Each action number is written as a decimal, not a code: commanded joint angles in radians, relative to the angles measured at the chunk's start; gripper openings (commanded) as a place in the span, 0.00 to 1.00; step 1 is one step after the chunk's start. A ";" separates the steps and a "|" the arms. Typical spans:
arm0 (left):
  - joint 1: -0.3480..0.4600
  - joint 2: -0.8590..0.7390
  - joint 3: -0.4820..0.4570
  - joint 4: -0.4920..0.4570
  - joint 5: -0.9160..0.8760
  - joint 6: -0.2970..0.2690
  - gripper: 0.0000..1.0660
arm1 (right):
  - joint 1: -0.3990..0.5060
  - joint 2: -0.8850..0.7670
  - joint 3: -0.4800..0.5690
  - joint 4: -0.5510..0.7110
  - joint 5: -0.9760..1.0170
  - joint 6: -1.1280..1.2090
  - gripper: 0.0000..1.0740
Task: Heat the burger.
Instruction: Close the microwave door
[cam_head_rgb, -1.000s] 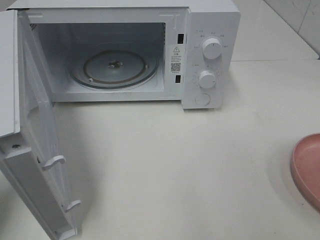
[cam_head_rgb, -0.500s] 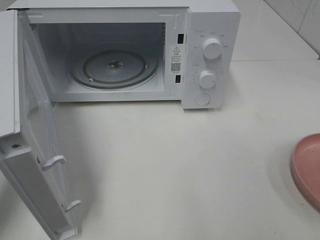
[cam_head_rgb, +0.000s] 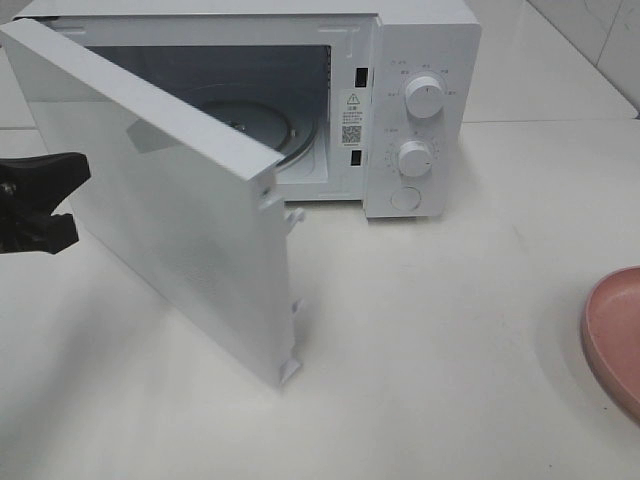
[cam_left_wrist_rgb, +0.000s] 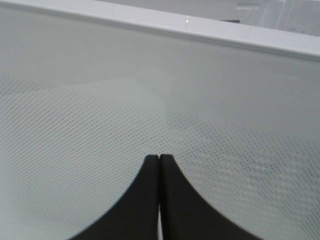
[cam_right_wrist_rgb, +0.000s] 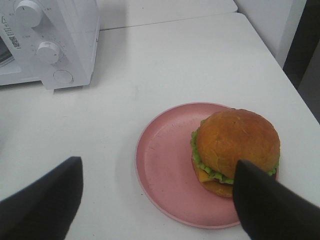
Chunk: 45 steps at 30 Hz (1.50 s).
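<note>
Microwave door (cam_head_rgb: 170, 200) now half-swung by pressed-together left gripper (cam_left_wrist_rgb: 159, 159); golden, lettuce-frilled burger (cam_right_wrist_rgb: 235, 150) below spread right gripper (cam_right_wrist_rgb: 155, 195) fingers.

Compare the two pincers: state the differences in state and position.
The left pincer is shut, its fingers together against the microwave door; the right pincer is open wide. The left one is at the door's outer face; the right one hovers above the pink plate and burger, touching neither. Both are black and hold nothing.

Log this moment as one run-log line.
left pincer: shut, at half-closed microwave door | right pincer: open above burger | burger: on pink plate, outside microwave
</note>
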 joint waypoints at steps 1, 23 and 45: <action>-0.047 0.025 -0.042 -0.046 -0.009 0.003 0.00 | -0.005 -0.026 0.000 -0.003 -0.011 -0.007 0.71; -0.278 0.250 -0.359 -0.224 0.115 0.005 0.00 | -0.005 -0.026 0.000 -0.003 -0.011 -0.007 0.71; -0.353 0.436 -0.690 -0.263 0.223 0.006 0.00 | -0.005 -0.026 0.000 -0.003 -0.011 -0.007 0.71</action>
